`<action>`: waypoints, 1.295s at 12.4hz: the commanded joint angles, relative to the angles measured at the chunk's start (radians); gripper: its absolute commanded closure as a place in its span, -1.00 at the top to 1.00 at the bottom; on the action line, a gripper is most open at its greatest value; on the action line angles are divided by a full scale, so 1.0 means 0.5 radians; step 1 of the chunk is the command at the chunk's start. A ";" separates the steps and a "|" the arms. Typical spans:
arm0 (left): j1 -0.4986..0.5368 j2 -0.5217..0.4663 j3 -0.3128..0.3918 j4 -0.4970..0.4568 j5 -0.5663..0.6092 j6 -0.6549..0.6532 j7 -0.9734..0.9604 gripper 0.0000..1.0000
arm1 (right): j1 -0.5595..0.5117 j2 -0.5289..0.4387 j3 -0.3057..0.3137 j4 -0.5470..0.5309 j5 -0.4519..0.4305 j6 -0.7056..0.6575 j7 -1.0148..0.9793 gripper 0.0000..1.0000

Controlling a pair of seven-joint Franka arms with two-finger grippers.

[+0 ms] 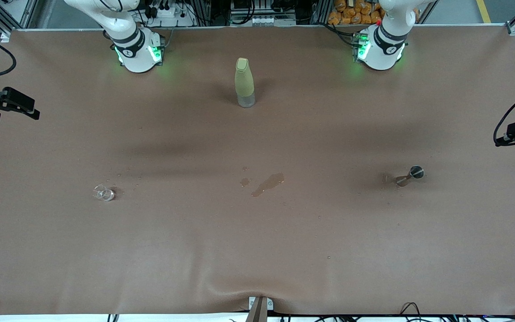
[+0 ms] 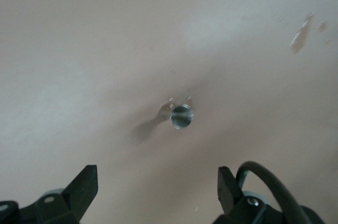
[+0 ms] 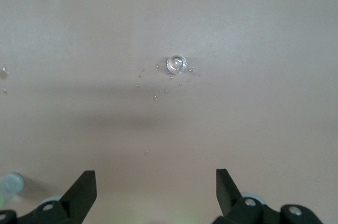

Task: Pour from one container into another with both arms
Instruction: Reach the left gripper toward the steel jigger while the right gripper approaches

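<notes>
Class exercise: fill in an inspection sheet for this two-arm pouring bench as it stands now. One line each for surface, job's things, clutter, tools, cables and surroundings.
Surface: brown table cover, with a wet stain mid-table and droplets around the glass cup.
Job's things: clear glass cup toward the right arm's end; metal stemmed cup toward the left arm's end; both stand untouched.
Clutter: yellow-green bottle, upright, between the arm bases.
Tools: left tool open, up in the air over the metal stemmed cup; right tool open, up in the air over the clear glass cup; neither holds anything.
Cables: black leads at the table's near edge.
Surroundings: metal framing and orange items by the bases.
</notes>
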 commanded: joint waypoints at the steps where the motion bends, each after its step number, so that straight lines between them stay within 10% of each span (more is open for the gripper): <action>1: 0.135 0.087 -0.016 0.020 -0.198 -0.015 0.206 1.00 | -0.055 -0.016 -0.016 -0.033 -0.029 0.007 -0.394 1.00; 16: 0.497 0.924 -0.016 0.038 -0.775 -0.051 1.936 1.00 | -0.236 0.006 -0.166 -0.257 -0.026 0.504 -3.356 1.00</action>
